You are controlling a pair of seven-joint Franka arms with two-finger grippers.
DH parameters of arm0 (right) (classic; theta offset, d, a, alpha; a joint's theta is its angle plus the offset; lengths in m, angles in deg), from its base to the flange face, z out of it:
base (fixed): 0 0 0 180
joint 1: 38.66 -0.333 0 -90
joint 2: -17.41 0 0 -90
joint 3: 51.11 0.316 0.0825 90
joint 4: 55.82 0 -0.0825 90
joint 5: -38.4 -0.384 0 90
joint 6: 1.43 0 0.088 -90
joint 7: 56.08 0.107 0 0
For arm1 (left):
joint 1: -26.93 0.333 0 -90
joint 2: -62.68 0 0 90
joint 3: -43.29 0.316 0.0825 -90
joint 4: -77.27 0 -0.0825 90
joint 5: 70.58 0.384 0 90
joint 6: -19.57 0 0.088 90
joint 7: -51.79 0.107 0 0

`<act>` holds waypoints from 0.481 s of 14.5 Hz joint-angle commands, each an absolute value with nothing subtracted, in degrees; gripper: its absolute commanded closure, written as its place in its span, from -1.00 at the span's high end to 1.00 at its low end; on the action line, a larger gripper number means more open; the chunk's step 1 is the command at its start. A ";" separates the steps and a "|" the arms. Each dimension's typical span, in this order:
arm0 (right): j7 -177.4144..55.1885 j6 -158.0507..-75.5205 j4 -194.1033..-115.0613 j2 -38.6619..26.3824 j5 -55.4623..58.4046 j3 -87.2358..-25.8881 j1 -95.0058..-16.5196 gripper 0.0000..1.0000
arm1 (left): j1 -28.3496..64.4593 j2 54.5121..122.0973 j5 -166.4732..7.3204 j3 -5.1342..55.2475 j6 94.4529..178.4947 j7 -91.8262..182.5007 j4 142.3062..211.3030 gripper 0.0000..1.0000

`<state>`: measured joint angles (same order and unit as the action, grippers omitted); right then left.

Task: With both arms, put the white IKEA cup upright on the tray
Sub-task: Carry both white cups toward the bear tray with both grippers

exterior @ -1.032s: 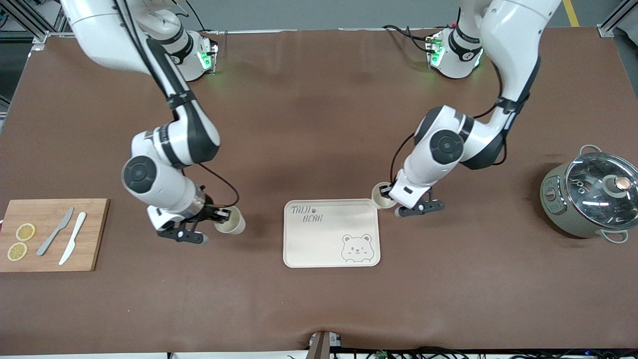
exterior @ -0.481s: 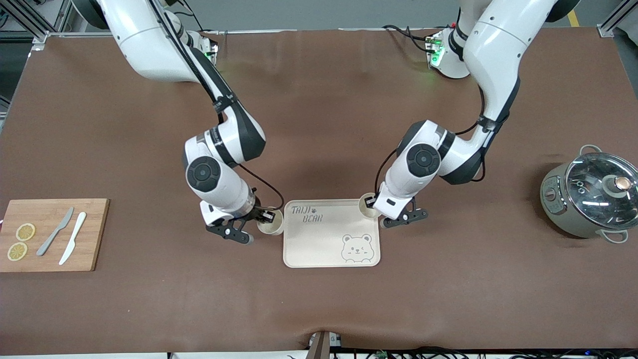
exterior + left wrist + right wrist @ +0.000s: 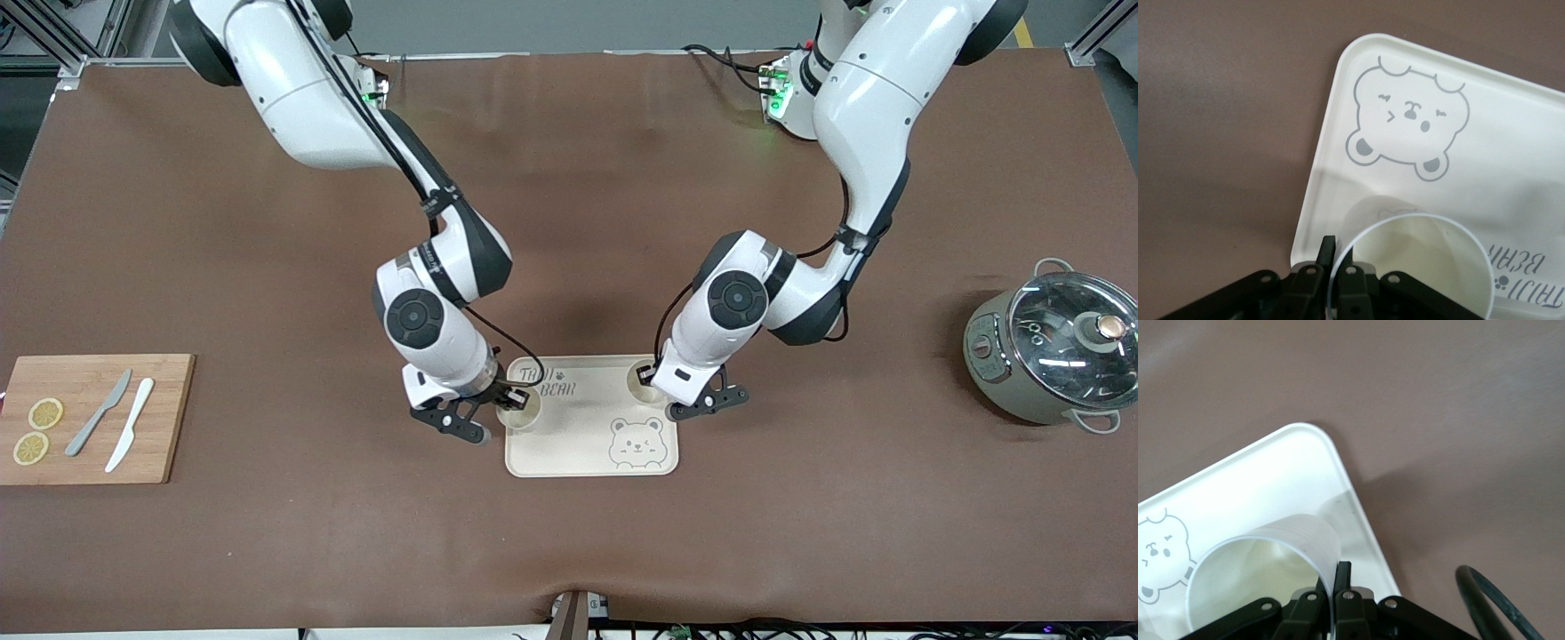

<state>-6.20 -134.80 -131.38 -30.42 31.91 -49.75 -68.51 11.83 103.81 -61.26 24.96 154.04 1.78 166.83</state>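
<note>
The cream tray (image 3: 587, 436) with "TAIJI BEAR" lettering and a bear face lies in the middle of the table. My left gripper (image 3: 653, 380) is shut on the rim of an upright white cup (image 3: 642, 378), over the tray corner toward the left arm's end. In the left wrist view my gripper (image 3: 1337, 257) pinches that cup's (image 3: 1418, 267) wall above the tray (image 3: 1511, 153). My right gripper (image 3: 508, 402) is shut on the rim of a second upright white cup (image 3: 520, 407), over the tray's edge toward the right arm's end. The right wrist view shows my gripper (image 3: 1336, 577), this cup (image 3: 1271, 560) and the tray (image 3: 1258, 480).
A wooden cutting board (image 3: 169, 418) with two knives (image 3: 116, 425) and lemon slices (image 3: 37, 430) lies toward the right arm's end. A grey-green pot with a glass lid (image 3: 1053, 351) stands toward the left arm's end.
Both arms have swung inward with their cups. The cups went from over the bare table beside the tray to over the tray itself.
</note>
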 commanded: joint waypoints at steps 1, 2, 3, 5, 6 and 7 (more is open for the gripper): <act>-3.97 -136.69 -128.33 -33.74 32.34 -50.41 -69.95 -1.00 | 10.41 105.66 -59.08 25.98 153.43 0.20 163.75 -1.00; -3.87 -136.95 -128.33 -34.00 32.34 -50.41 -70.13 -1.00 | 10.14 105.92 -59.07 26.07 154.04 0.20 163.75 -1.00; -3.79 -136.96 -128.33 -34.09 32.34 -50.50 -70.30 -1.00 | 9.97 106.36 -59.07 26.33 154.74 0.20 163.49 -1.00; -3.79 -136.96 -128.51 -34.18 32.43 -50.50 -70.39 -1.00 | 8.22 107.15 -59.07 28.08 155.62 -0.15 163.23 -1.00; -3.79 -136.96 -128.51 -34.18 32.43 -50.50 -70.39 -1.00 | 6.64 107.33 -59.07 29.74 156.59 -0.68 163.23 -1.00; -3.79 -136.96 -128.51 -34.18 32.34 -50.50 -70.39 -1.00 | 5.50 107.33 -59.07 30.72 157.12 -0.68 163.23 -1.00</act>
<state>-5.03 -137.51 -130.35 -33.39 31.91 -49.92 -69.88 8.73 106.18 -60.68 28.02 155.97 1.43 165.05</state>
